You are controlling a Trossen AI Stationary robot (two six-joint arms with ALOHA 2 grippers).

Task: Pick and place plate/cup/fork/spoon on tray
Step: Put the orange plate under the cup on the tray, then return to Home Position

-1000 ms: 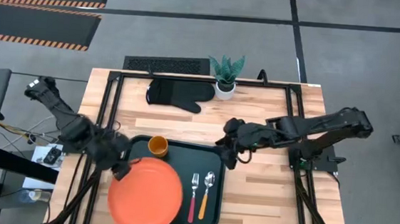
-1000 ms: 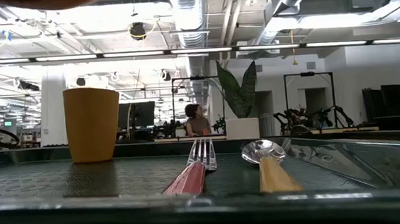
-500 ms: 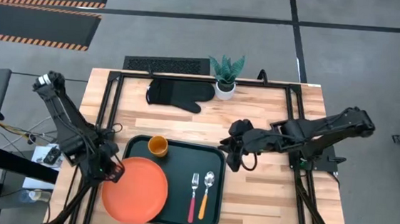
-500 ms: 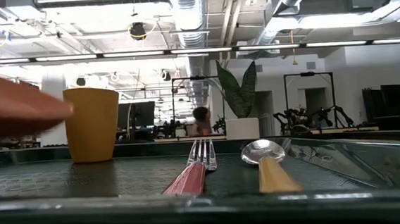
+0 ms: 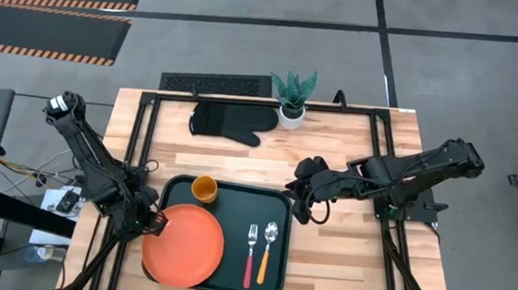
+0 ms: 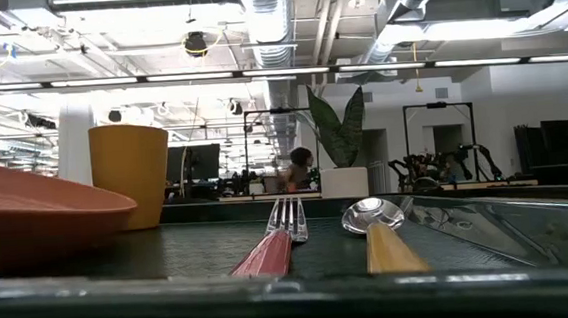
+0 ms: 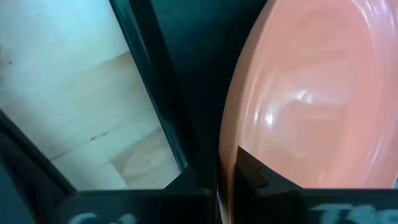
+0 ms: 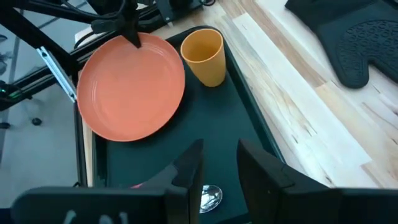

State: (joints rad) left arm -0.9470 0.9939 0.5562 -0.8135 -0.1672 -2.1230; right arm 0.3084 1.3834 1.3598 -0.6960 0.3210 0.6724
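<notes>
The tray point(image 5: 232, 212) sits at the table's point(image 5: 343, 254) front centre. In its rear left corner stands the cup point(image 5: 204, 189). The plate point(image 5: 184, 245) occupies the tray's left half, in front of the cup, its left edge overhanging the tray rim. The fork point(image 5: 250, 253) and spoon point(image 5: 266, 250) lie side by side in the tray's right half, fork on the left, handles toward the front edge. Behind the tray, well apart, lies the oven mitt point(image 5: 233, 123), with the potted plant point(image 5: 292, 99) just to its right near the table's rear edge. The left gripper point(image 5: 154, 222) meets the plate's left edge; the right gripper point(image 5: 303, 199) is at the tray's rear right corner.
</notes>
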